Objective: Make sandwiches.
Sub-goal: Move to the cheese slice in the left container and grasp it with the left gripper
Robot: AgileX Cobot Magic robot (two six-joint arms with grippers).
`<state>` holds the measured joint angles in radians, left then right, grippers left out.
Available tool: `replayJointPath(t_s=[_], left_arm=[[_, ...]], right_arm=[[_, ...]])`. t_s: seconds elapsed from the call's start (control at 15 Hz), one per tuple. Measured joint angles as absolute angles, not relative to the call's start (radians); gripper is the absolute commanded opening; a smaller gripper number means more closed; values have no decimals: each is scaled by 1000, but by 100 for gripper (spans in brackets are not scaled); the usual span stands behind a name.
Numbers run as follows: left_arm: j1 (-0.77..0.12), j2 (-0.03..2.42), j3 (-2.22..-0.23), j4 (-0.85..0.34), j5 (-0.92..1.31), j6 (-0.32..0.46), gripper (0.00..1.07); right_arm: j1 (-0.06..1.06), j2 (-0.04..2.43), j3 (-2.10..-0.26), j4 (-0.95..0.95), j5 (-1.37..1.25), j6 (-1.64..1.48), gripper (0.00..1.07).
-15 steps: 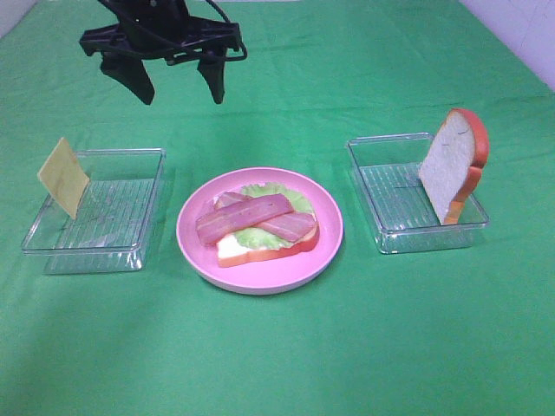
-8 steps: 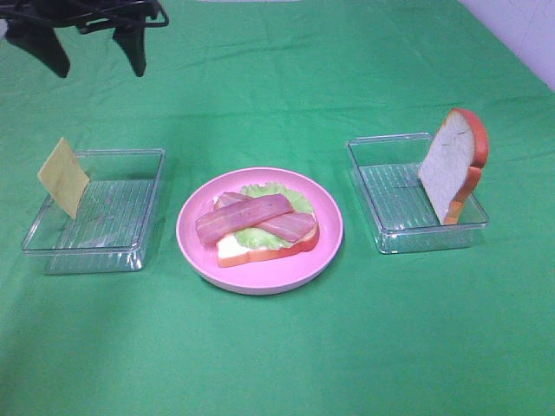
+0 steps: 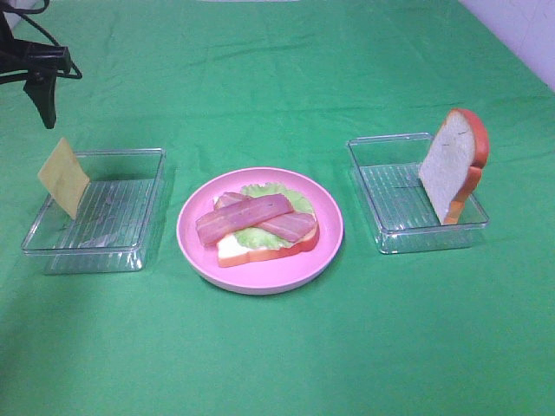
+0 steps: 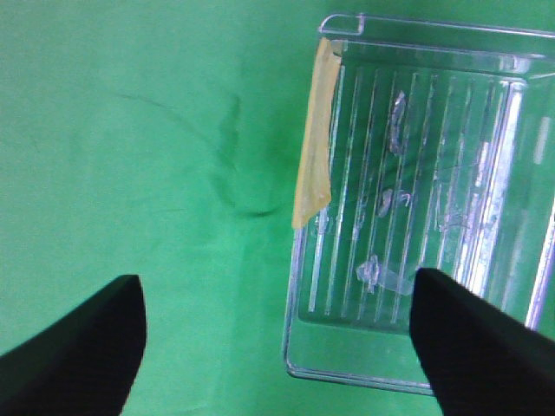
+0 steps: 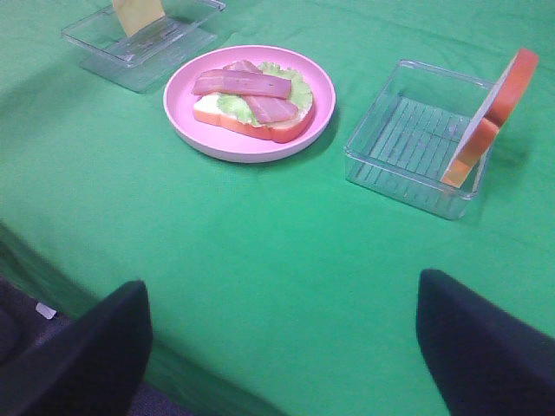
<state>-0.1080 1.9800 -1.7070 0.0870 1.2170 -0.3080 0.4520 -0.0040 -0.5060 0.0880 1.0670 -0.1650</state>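
Observation:
The open-faced sandwich (image 3: 260, 227) lies on a pink plate (image 3: 329, 247): one bread slice, lettuce and two bacon strips. A yellow cheese square (image 3: 62, 176) leans on the left wall of the left clear tray (image 3: 130, 260). A second bread slice (image 3: 453, 165) stands upright in the right clear tray (image 3: 390, 238). My left gripper (image 4: 277, 355) hovers open over the cheese (image 4: 314, 139) and the tray's edge, with nothing held. Only one of its fingers (image 3: 43, 100) shows in the exterior view, at the far left. My right gripper (image 5: 286, 347) is open and empty at the table's near side.
Green cloth covers the whole table. The right wrist view shows the plate (image 5: 186, 130), the bread tray (image 5: 381, 165) and the table's near edge dropping to a dark floor. A white wall corner (image 3: 520, 26) stands at the far right.
The left arm has swept from above the far middle of the table to the far left, behind the cheese tray, its jaws staying open. Nothing else has moved.

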Motion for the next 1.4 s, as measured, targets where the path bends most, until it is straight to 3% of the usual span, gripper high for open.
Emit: replayJointPath(t_s=[0.73, 1.27, 1.4], left_arm=[[-108, 2150, -1707, 68, 1088, -297, 65], [-108, 2178, -1707, 56, 1031, -274, 65], [-108, 2178, -1707, 56, 1026, -274, 60]], right_arm=[[452, -4, -506, 88, 1067, -165, 76], [452, -4, -506, 88, 1067, -165, 76], [452, -4, -506, 88, 1067, -165, 76]])
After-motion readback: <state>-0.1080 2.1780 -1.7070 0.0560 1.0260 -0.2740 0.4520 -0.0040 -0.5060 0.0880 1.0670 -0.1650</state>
